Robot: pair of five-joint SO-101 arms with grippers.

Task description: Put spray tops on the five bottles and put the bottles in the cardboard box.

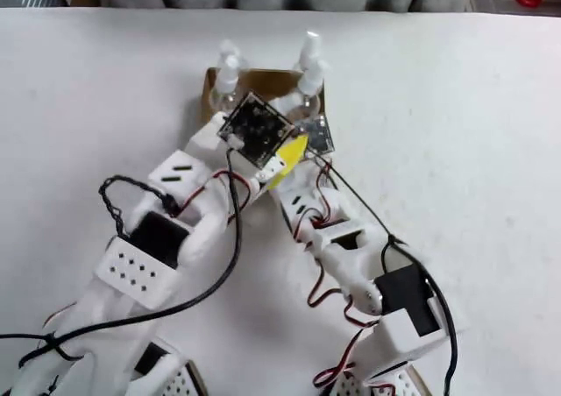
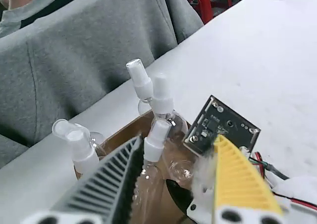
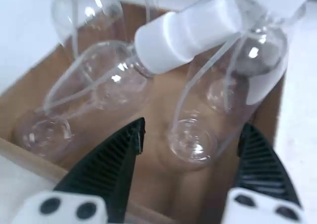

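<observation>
Bottles in cardboard box under left hand and right hand

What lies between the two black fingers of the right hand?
The base of a clear plastic bottle, inside the brown cardboard box, lies between the open fingers of the right hand; the right wrist view shows this.

The left tool hangs over the cardboard box, its grey ribbed finger and yellow finger spread apart. Clear bottles lean together inside the box, white spray tops poking above its rim. A dark circuit board sits on the right arm, the white counter behind it.
</observation>
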